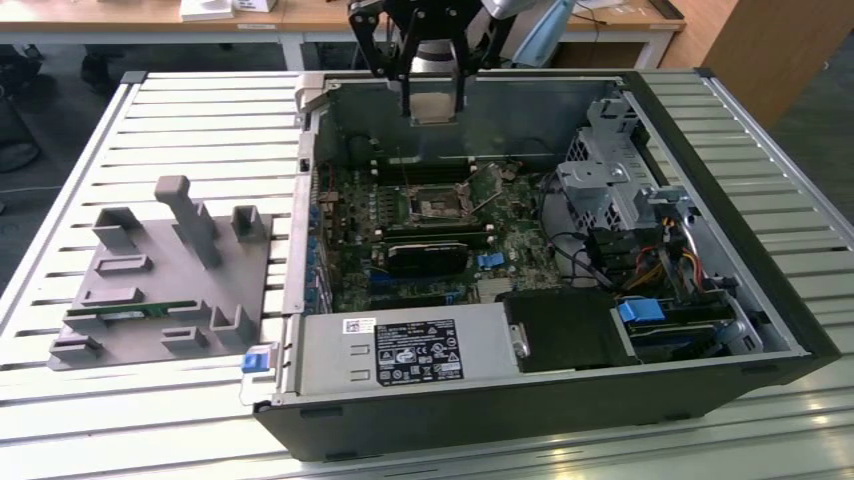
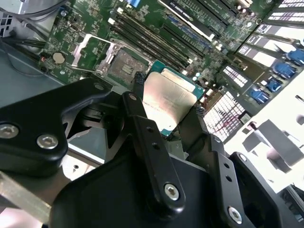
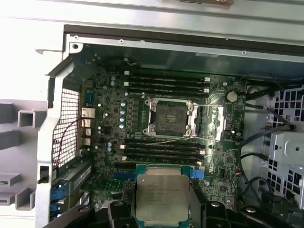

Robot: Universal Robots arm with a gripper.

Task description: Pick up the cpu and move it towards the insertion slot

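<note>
Gripper [image 2: 168, 102] clamped on cpu [image 2: 166, 102], fingers [image 2: 138, 83] on two opposite edges. Cpu in air above motherboard [image 3: 109, 123], insertion slot [image 3: 170, 117] at 12 o'clock from it in first wrist view. Chip looks light, stiff, thin, probably fragile underneath; edge hold seems safest.

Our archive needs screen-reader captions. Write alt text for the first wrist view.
The tool holds the cpu, silvery top showing, above an open computer's green motherboard. The insertion slot, open and empty, lies apart from the chip.
</note>
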